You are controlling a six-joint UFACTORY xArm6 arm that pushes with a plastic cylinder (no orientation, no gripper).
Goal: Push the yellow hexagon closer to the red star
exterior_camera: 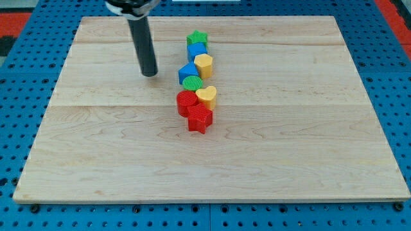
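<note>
Currently my tip (149,74) sits left of the block column, apart from yellow hexagon (203,65); red star (200,119) lies below. No hand fitted.

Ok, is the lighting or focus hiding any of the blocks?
Camera view: even, soft light, no glare on the board; short shadows only. Yellow hexagon and red star look sharp; my tip is clear too, left of the block column.

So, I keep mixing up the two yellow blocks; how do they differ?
The yellow hexagon has flat sides; the yellow heart is lobed with a notch. The hexagon sits nearer the view's top, beside blue blocks; the heart sits lower, beside the red star. My tip touches neither. Both share colour.
</note>
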